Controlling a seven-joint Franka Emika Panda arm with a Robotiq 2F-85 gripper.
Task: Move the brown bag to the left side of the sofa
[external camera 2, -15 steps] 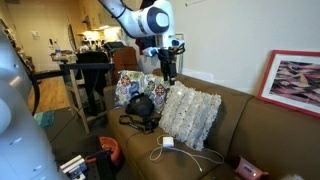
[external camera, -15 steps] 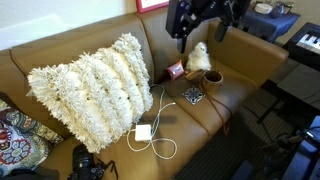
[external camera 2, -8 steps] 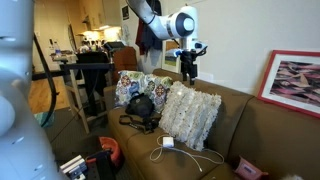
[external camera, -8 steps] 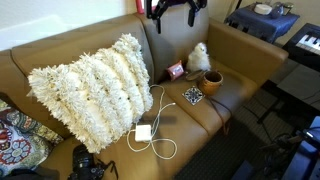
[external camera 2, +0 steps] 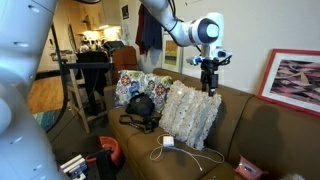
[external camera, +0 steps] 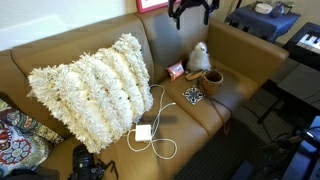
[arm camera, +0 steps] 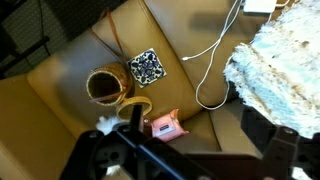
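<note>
1. Both exterior views show my gripper point(external camera: 190, 17) hanging high above the backrest of the sofa point(external camera: 70, 52); its jaws stand spread wide, and nothing sits between them.
2. One small brown bag point(external camera: 212, 80) stands upright on the seat cushion at the armrest end, with its round mouth facing up; in the wrist view I look down into that open mouth from above.
3. Just beside the bag, toward the backrest, sits a white fluffy toy point(external camera: 199, 57); I cannot tell whether the two touch.
4. A dark patterned square point(external camera: 193, 95) lies flat on the seat near the bag, toward the front edge; a small pink object point(external camera: 175, 70) rests beside the toy, against the backrest.
5. A shaggy pillow point(external camera: 90, 88) leans on the backrest across the middle of the sofa, well apart from the bag; a white cable point(external camera: 160, 115) loops over the seat in front of it from a white charger block point(external camera: 143, 132).
6. At the far end I see a black camera point(external camera: 88, 163) beside a patterned cushion point(external camera: 15, 135).
7. My claw is well apart from the bag and touches nothing.
</note>
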